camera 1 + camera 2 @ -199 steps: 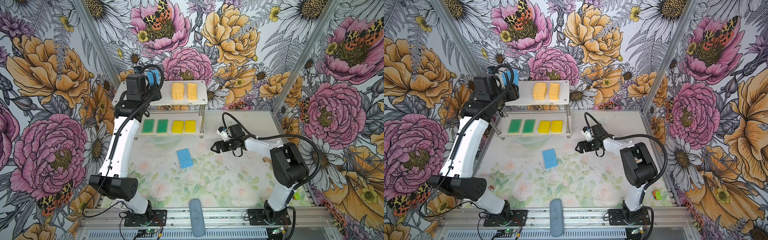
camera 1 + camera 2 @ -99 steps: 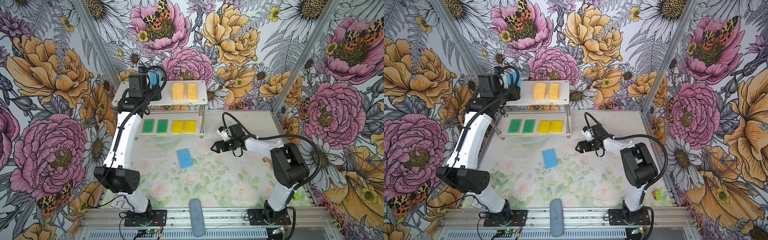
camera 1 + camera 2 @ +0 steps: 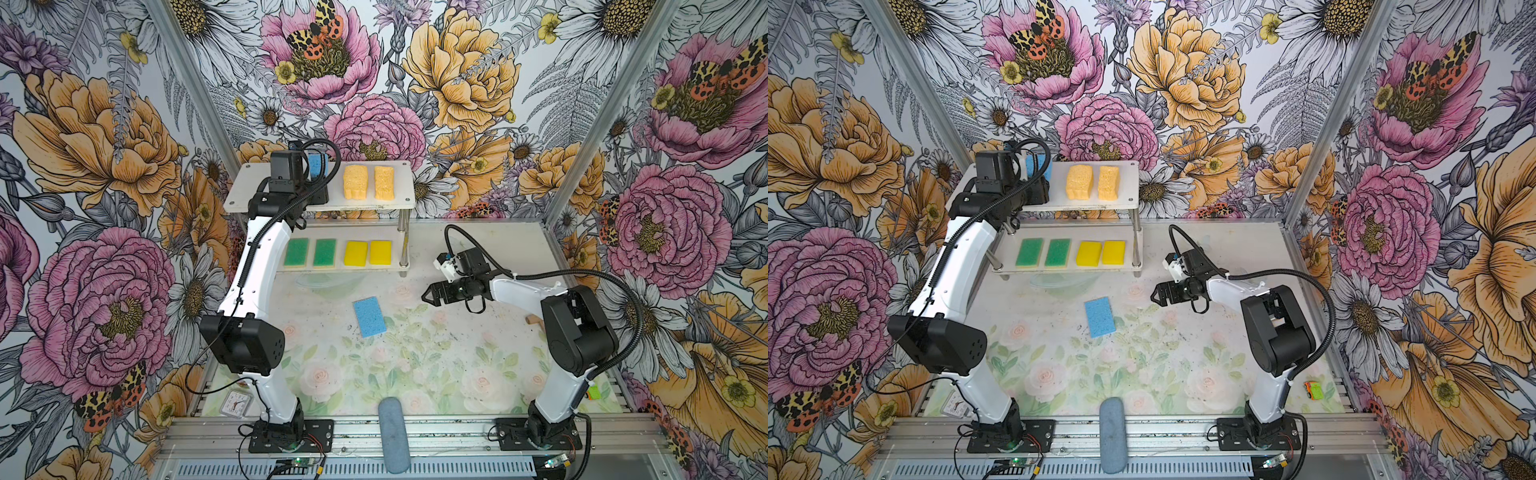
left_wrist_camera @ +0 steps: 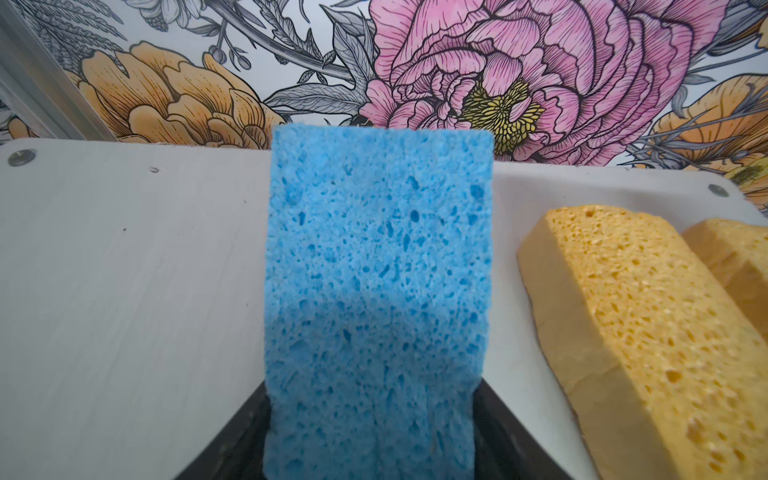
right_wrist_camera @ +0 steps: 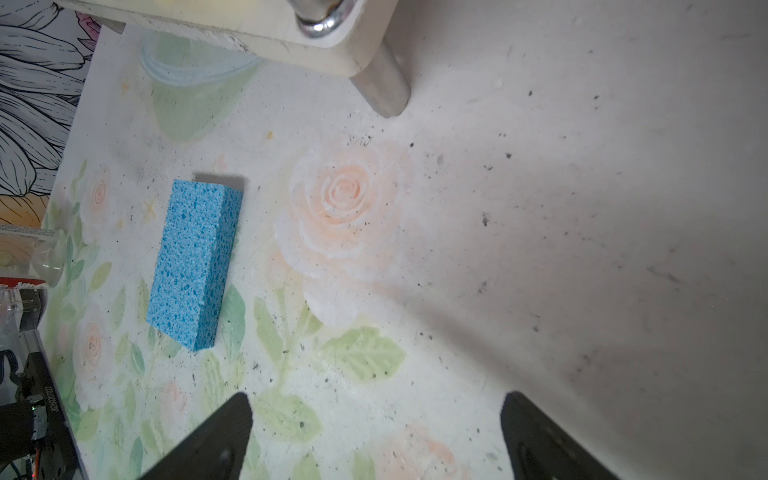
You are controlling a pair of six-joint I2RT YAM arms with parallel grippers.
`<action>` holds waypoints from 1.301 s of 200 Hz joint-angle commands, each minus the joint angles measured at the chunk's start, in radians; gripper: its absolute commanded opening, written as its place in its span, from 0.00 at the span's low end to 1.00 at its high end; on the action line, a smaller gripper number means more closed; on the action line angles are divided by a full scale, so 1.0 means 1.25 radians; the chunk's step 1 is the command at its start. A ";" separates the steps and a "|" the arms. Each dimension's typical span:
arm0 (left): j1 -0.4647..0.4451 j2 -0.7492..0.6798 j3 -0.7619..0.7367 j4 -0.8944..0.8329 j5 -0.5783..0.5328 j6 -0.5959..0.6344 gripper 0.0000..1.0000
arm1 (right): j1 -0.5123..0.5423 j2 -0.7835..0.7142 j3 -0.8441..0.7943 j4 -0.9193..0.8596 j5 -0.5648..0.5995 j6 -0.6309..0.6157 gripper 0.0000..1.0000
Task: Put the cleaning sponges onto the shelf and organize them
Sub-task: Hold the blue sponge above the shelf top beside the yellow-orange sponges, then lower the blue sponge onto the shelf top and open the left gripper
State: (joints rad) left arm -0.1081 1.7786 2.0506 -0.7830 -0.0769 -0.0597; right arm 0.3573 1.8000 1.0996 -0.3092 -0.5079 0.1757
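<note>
— Left wrist view: what has the left tool [image 4: 370, 444] got?

— Its jaws are pinched on a blue sponge [image 4: 376, 270], one finger on each long edge; the slab sticks out ahead of the tool, over the upper board of the shelf [image 4: 124, 270]; whether it touches the board I cannot tell; two pale orange sponges [image 4: 623, 332] lie on that board just to one side of the tool.

— And the right tool [image 5: 376, 419]?

— Spread and empty, low over the worktop [image 5: 561, 208]; the second blue sponge [image 5: 195, 266] lies flat ahead of it and off to one side, well clear of both fingers.

— How will that one handle?

— Light, soft and full of pores, I'd judge; it should squash rather than slip, so a gentle squeeze is enough; too hard and it may buckle.

— Where to take it?

— Across the short width, near the middle; it sits low, so the fingertips must nearly meet the worktop.
</note>
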 commanded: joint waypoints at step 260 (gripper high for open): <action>0.007 0.011 0.016 0.008 0.000 -0.041 0.81 | 0.005 -0.008 -0.002 0.011 0.006 0.002 0.96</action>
State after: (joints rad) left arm -0.1078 1.7805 2.0506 -0.7822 -0.0807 -0.0837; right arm 0.3573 1.8000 1.0958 -0.3092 -0.5049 0.1757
